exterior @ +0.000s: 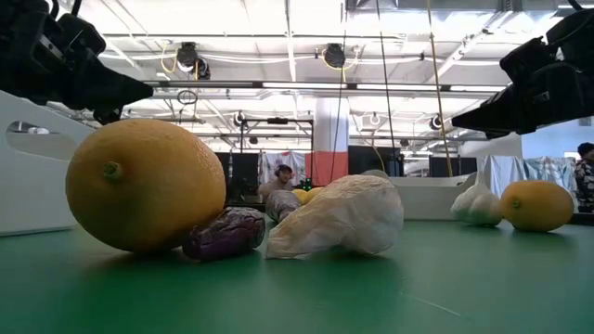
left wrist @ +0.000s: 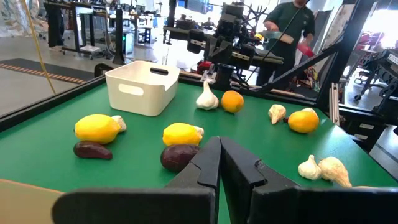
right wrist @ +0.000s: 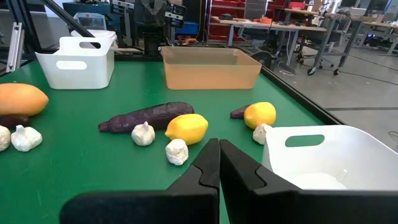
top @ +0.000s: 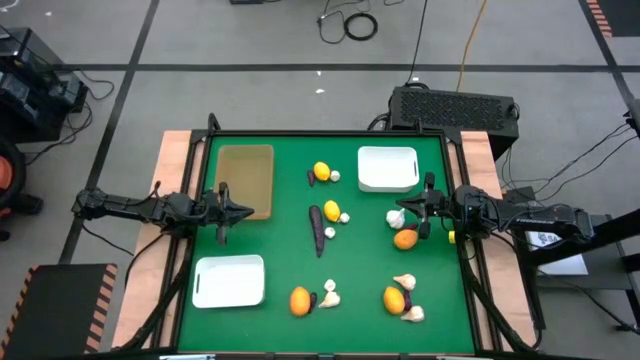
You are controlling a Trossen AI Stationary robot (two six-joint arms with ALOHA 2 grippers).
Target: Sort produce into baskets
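Produce lies loose on the green table: yellow lemons [top: 321,171] [top: 332,210], a long purple eggplant [top: 318,228], oranges [top: 405,238] [top: 300,300] [top: 394,298], garlic bulbs [top: 397,216] [top: 404,283] and small purple pieces [top: 313,299]. A tan tray [top: 245,180] stands far left, one white tray [top: 387,168] far right and one white tray [top: 229,280] near left. My left gripper [top: 245,210] is shut and empty above the tan tray's near right corner. My right gripper [top: 405,208] is shut and empty above the garlic bulb beside the orange.
The table has raised dark rails along its edges [top: 462,200]. In the low view an orange [exterior: 144,186], a purple piece [exterior: 225,232] and a garlic bulb [exterior: 339,218] lie close to the near edge. A person [left wrist: 292,28] stands behind the right arm.
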